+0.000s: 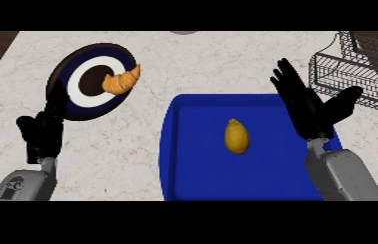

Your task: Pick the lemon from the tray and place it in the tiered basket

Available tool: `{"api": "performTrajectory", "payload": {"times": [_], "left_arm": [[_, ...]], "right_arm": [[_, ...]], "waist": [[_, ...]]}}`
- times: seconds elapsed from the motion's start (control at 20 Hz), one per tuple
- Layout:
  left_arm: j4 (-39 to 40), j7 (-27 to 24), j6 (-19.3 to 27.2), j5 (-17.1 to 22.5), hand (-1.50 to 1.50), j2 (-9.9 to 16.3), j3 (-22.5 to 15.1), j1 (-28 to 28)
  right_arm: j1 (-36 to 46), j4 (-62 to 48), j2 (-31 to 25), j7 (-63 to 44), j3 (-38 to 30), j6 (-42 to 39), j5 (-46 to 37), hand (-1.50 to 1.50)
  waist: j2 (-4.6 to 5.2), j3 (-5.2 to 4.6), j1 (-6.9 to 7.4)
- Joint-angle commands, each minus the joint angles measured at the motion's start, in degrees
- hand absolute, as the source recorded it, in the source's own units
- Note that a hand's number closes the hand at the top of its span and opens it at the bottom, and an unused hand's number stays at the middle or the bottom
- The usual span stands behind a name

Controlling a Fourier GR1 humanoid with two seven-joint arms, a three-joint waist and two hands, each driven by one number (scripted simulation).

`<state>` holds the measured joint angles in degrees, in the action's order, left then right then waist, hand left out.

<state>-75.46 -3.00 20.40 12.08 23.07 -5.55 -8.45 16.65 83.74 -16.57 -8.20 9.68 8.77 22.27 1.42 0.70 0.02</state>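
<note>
While the lemon (236, 136) lies near the middle of the blue tray (192, 168), with bare tray surface all round it, neither hand touches it. It is yellow, set roughly upright in the frame with its pointed tip toward the top. The tray fills the lower centre and lower right of the frame and rests on a pale marbled counter (221, 63).

At the right of the frame the right hand (306, 105) is raised over the tray's right edge, its fingers straight and spread toward the top of the frame, the thumb held out toward the right; it holds nothing and sits well to the right of the lemon. Its grey forearm comes in from the lower right corner.

Beyond that hand, in the upper right corner, stands the tiered basket (343, 65), a dark wire frame partly cut by the frame's edge. Nothing can be made out inside the part that shows.

At the lower left, the left hand (40, 135) is near the edge, upright and dark; whether its fingers are apart or together cannot be told. Just above it, in the upper left, is a round plate (77, 95) with dark blue and white rings, and a croissant (122, 80) lies on its right side
</note>
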Motion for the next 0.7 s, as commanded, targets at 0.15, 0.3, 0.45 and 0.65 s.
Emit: {"api": "performTrajectory", "payload": {"times": [0.15, 0.3, 0.45, 0.65], "left_arm": [[0.10, -2.96, -8.76, -0.22, 0.00, -3.15, -6.15, -2.37], [-1.22, -2.33, -12.56, 1.28, 0.00, -5.51, -9.83, -2.02], [0.96, -6.46, -15.76, 0.94, 0.00, -7.41, -11.81, -0.85], [-1.66, -2.28, -16.37, 1.95, 0.00, -6.14, -10.25, -1.03]], "right_arm": [[8.06, -5.32, 10.29, -1.13, 6.33, 18.54, -14.18, -1.50], [9.40, -12.64, 1.60, -4.07, 8.98, 24.20, -26.93, -1.50], [12.39, -16.29, 16.23, 3.98, 9.83, 36.18, -17.45, -1.50], [17.37, -16.60, 16.44, 3.53, 15.45, 42.10, -25.15, -1.50]], "waist": [[-1.25, -0.83, 0.66], [-0.99, -1.71, 0.64], [-0.84, -0.68, 1.91], [-1.51, -0.74, 0.78]]}}
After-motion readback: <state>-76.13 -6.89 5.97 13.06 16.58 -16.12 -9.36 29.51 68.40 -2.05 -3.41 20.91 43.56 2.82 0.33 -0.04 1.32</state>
